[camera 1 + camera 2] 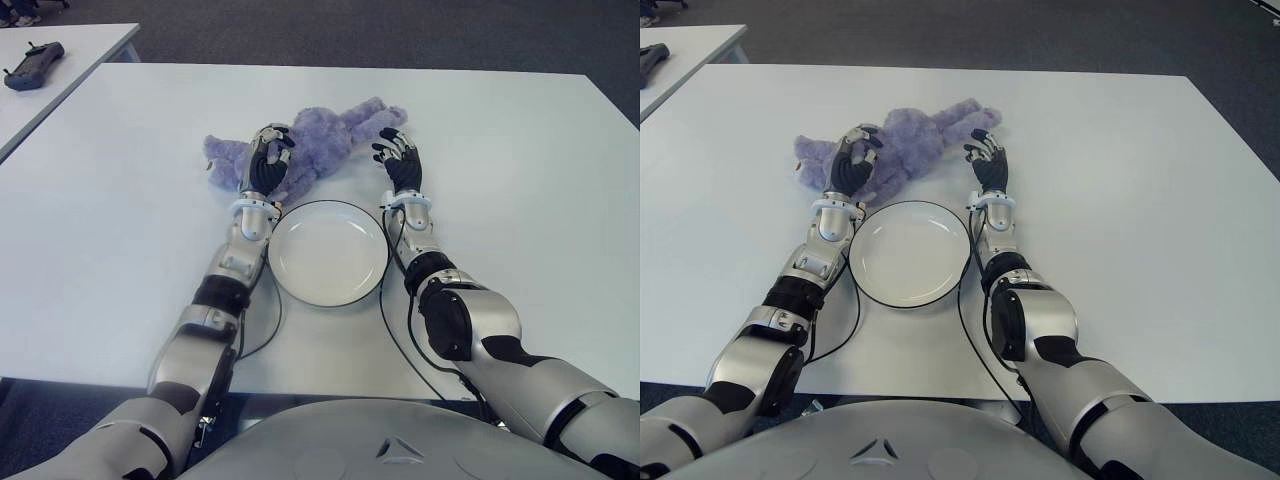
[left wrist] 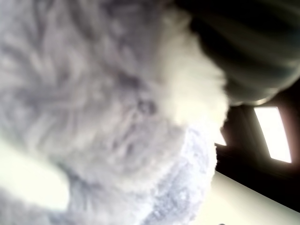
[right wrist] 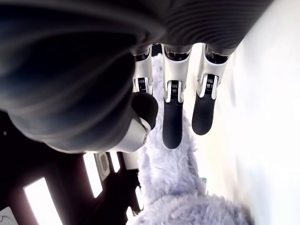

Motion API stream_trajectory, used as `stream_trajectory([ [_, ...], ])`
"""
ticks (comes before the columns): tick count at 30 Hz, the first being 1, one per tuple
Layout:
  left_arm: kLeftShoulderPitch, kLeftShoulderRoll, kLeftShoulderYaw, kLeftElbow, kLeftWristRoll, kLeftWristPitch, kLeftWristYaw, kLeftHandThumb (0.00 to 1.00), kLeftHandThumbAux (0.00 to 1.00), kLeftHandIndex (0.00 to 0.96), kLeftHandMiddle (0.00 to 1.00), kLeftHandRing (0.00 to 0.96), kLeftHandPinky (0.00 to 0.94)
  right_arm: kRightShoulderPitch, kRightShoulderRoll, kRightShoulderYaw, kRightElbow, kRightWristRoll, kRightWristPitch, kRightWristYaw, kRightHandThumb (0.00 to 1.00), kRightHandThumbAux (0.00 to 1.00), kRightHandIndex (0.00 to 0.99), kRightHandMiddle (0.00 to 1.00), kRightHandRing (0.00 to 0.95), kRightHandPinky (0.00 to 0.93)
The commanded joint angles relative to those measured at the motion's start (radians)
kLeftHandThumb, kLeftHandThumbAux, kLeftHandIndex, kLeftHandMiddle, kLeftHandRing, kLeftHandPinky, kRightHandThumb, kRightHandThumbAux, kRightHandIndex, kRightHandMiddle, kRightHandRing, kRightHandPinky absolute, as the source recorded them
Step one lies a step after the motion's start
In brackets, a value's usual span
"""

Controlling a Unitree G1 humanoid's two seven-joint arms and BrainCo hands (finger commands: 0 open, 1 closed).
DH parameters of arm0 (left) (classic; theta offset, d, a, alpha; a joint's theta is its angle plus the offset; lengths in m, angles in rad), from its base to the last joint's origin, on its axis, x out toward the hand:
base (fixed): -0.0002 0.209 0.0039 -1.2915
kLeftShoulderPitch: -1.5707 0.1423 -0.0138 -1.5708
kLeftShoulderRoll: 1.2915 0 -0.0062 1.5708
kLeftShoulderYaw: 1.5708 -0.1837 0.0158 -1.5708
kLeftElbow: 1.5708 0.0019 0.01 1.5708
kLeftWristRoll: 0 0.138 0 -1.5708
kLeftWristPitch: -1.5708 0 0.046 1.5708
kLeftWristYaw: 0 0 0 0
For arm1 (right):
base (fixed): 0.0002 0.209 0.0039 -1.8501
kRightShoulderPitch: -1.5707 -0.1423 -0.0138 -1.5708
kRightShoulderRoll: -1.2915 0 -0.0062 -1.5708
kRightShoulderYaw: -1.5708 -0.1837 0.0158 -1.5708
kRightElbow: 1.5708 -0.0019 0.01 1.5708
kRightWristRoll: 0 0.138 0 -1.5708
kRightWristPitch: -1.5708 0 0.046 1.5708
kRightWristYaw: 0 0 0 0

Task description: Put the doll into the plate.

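White table [image 1: 520, 170] holds purple doll [image 1: 320, 140] lying just beyond empty plate [image 1: 328, 251]. Left hand [image 1: 268, 160] pressed on doll's body, fingers curled into fur. Right hand [image 1: 399, 160] beside doll's limb, fingers [image 3: 172, 123] extended, apart, gripping nothing.

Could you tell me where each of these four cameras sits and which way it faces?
Left eye view: on the head, facing forward and down at the white table; shows both arms, the round white plate and the fluffy purple plush doll.
Right eye view: beside it, same scene.
Left wrist view: against the doll's fur, left robot hand partly seen.
Right wrist view: looks along the right robot hand at the doll.
All four share the doll.
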Motion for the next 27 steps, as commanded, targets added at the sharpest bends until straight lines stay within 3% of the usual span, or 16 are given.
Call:
stream_trajectory([
  [1, 0.127, -0.005, -0.002, 0.067, 0.009, 0.174, -0.017, 0.746, 0.697, 0.441, 0.907, 0.886, 0.885, 0.204, 0.11, -0.02, 0.113, 0.02, 0.087, -0.013, 0.769, 0.869, 0.236, 0.223, 0.298, 0.359],
  [16, 0.116, 0.019, 0.03, -0.055, 0.017, 0.263, -0.029, 0.746, 0.696, 0.442, 0.877, 0.868, 0.869, 0.205, 0.11, -0.018, 0.113, 0.017, 0.084, -0.011, 0.823, 0.859, 0.239, 0.233, 0.314, 0.363],
  [20, 0.108, 0.028, 0.035, -0.08, 0.017, 0.285, -0.036, 0.746, 0.696, 0.442, 0.863, 0.86, 0.862, 0.205, 0.11, -0.015, 0.113, 0.015, 0.085, -0.012, 0.771, 0.865, 0.236, 0.244, 0.317, 0.352],
  [27, 0.099, 0.049, 0.031, -0.127, 0.03, 0.335, -0.052, 0.746, 0.696, 0.442, 0.848, 0.849, 0.858, 0.205, 0.113, -0.021, 0.112, 0.021, 0.081, -0.014, 0.788, 0.861, 0.241, 0.233, 0.313, 0.35],
])
